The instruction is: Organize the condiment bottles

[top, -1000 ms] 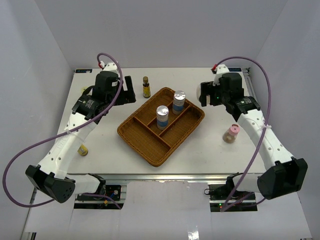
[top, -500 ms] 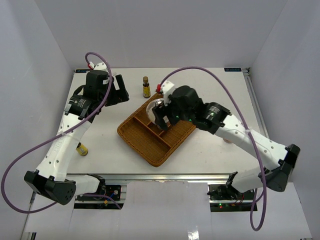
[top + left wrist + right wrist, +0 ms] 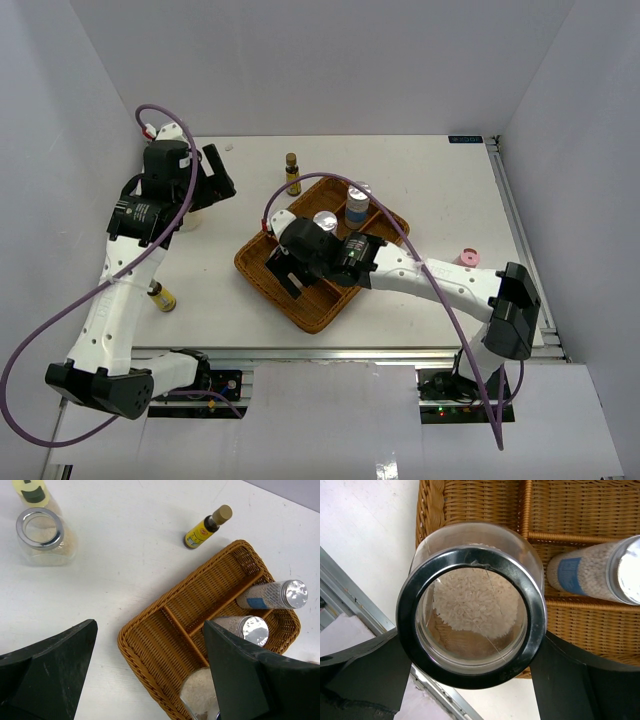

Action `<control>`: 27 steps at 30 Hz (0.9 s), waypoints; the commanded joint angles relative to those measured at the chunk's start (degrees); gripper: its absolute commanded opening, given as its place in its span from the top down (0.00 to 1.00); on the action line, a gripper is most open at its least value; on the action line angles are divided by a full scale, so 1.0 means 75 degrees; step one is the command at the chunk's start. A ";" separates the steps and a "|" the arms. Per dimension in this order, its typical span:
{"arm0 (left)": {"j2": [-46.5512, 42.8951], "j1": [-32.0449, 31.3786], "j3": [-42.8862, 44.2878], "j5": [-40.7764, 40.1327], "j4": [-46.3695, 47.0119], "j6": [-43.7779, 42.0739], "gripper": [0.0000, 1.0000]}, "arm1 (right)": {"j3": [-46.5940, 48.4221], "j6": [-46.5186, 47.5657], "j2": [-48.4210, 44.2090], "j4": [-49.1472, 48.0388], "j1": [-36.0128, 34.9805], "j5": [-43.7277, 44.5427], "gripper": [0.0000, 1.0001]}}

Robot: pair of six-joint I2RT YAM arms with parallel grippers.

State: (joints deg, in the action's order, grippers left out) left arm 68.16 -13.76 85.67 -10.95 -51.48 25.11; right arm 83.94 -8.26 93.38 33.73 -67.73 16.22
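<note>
Condiment bottles: we're mid-placement on the glass jar of white grains. The right claw is clenched on it, fingers pressed either side of the lid, and the jar hangs directly under the claw over an end compartment of the woven tray; we can't tell whether its base is down on the wicker yet.

Next move, we reckon: lower until seated, release, lift straight up; the jar looks nearly as wide as the compartment, so there's little slack against divider and rim.

Two blue-labelled cylinders stand in the compartments beyond the right claw; the nearer cylinder is just beside the jar, so a sideways exit could knock it.

The left claw is released, jaws wide, holding nothing; beneath it on the table sit a second glass jar and a yellow-capped bottle, close together; likely our next pick.

The amber bottle stands between the left claw and the tray; the pink-capped bottle is well right of the right claw; a small yellow-labelled bottle sits near the left forearm; all three are outside the tray.
</note>
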 commanded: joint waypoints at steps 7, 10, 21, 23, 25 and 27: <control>-0.0132 0.0725 -0.0122 0.0923 0.0151 -0.0148 0.02 | -0.0955 -0.0409 -0.0007 -0.1458 -0.0347 0.0631 0.74; -0.0111 0.0769 -0.0086 0.0953 0.0150 -0.0144 0.02 | -0.1474 -0.0559 -0.0065 -0.1728 -0.0368 0.0836 0.74; -0.0088 0.0781 -0.0024 0.1073 0.0212 -0.0145 0.02 | -0.2090 -0.0799 0.0206 -0.2406 -0.0365 0.1033 0.63; -0.0067 0.0781 -0.0063 0.1073 0.0262 -0.0159 0.02 | -0.2108 -0.0807 0.0259 -0.2432 -0.0368 0.1080 0.58; 0.0002 0.0792 -0.0107 0.1090 0.0290 -0.0157 0.02 | -0.2170 -0.0792 0.0292 -0.2587 -0.0339 0.1041 0.49; 0.0063 0.0792 -0.0143 0.1134 0.0307 -0.0157 0.02 | -0.2249 -0.0722 0.0345 -0.2693 -0.0295 0.0945 0.49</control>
State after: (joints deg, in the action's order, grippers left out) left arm 68.25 -8.29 84.86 -3.62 -50.70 24.43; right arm 67.47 -13.32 96.04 20.28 -70.15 21.57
